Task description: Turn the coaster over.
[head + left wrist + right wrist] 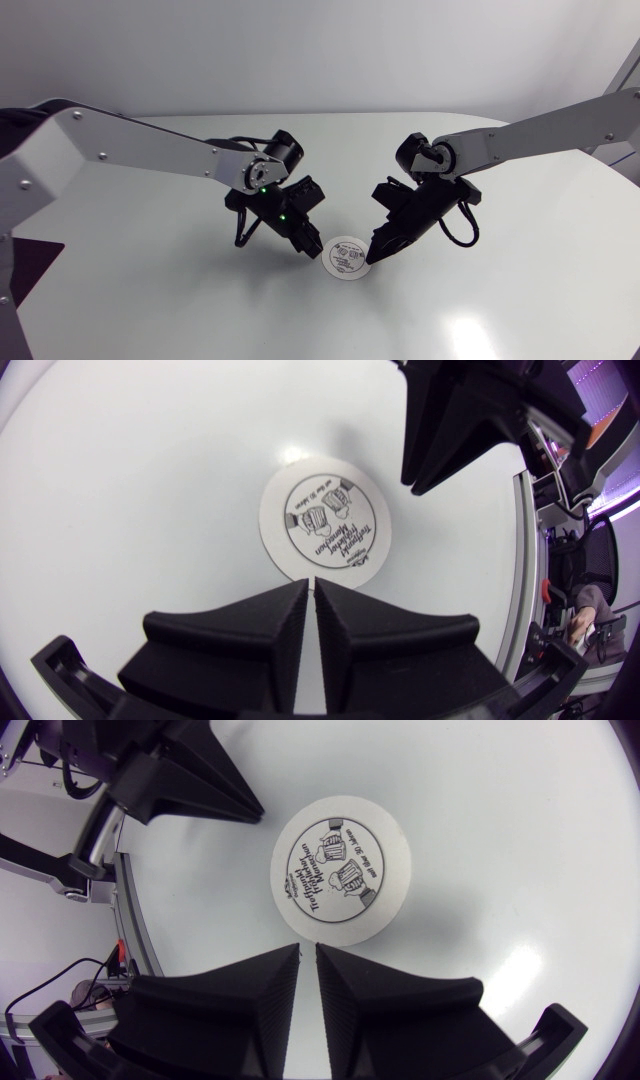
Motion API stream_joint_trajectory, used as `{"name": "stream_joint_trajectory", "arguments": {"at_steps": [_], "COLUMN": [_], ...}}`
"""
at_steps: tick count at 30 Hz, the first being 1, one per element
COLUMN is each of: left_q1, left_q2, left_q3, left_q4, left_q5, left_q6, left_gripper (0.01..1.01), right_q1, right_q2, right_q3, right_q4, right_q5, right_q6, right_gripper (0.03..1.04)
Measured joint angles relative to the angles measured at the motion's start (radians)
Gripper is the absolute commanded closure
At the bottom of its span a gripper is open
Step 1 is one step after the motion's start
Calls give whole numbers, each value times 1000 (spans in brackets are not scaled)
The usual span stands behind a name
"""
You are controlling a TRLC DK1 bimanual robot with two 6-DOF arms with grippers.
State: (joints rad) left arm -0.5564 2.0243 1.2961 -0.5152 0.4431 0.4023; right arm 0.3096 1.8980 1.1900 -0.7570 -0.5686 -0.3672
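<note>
A round white coaster lies flat on the white table, its black printed side up. My left gripper is low at the coaster's left edge and my right gripper at its right edge, tips facing each other. In the left wrist view the coaster lies just ahead of the left gripper, whose fingers are shut with nothing between them. In the right wrist view the coaster lies just ahead of the right gripper, likewise shut and empty. Neither gripper holds the coaster.
The white table spreads out around the coaster on every side. In each wrist view the other arm's gripper stands past the coaster: the right gripper and the left gripper.
</note>
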Motion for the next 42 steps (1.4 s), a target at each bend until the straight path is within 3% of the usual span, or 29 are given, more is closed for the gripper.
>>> {"name": "stream_joint_trajectory", "arguments": {"at_steps": [6,24,36,42], "left_q1": [-40,-23,-21,-29], "left_q2": [78,87,96,137], "left_q3": [42,71,141,178], "left_q4": [3,-31,-31,-87], "left_q5": [-22,-9,22,25], "left_q6": [2,4,3,3], "left_gripper": [936,934,936,975], "right_q1": [5,-77,-80,-81], "right_q2": [0,11,18,18], "right_q3": [-16,-18,-18,-18], "right_q4": [3,6,13,20], "right_q5": [-6,-34,-38,-61], "right_q6": [0,-18,-18,-19], "right_gripper": [864,862,862,859]}}
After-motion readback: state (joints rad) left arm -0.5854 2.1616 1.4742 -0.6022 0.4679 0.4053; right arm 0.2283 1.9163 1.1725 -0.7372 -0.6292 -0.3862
